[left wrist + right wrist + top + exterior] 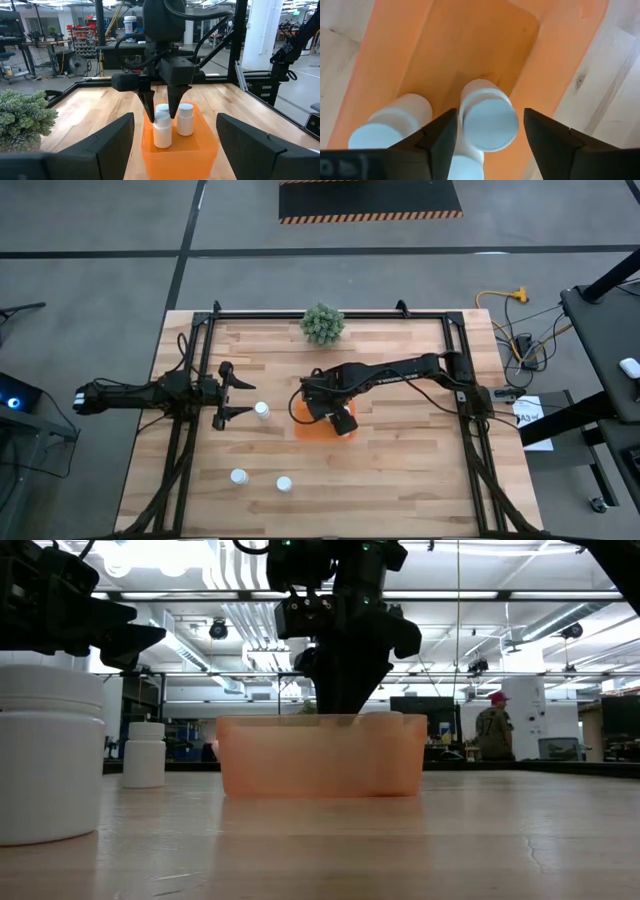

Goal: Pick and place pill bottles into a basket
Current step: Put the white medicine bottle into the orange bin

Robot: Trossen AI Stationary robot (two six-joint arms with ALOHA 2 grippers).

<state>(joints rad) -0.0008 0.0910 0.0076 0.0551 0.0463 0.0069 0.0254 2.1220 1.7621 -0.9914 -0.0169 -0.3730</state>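
High: right gripper (pixel 341 420) over tray (pixel 302 430) mid-table; left gripper (pixel 228 390) open, empty, beside a bottle (pixel 261 411). Two bottles (pixel 238 476) near front edge; plant (pixel 322 324) at back edge.
Right wrist: fingers (pixel 440 137) spread around upright bottle (pixel 487 121) in tray, not clamped.

Bench (pixel 400 460): pale wood planks, visible grain and knots, low satin sheen in the low view. Basket (pixel 207 145): bright orange plastic, smooth, slightly translucent walls seen from bench height. Pill bottles (pixel 185 119): white plastic, smooth, matt; caps the same. Right claw (pixel 160 107): dark, matt, hard-looking fingers. Left claw (pixel 228 395): same dark matt finish. Plant (pixel 322 324): grey-green, bushy, rough-textured. Frame round the bench (pixel 364 320): black bars, look like metal.
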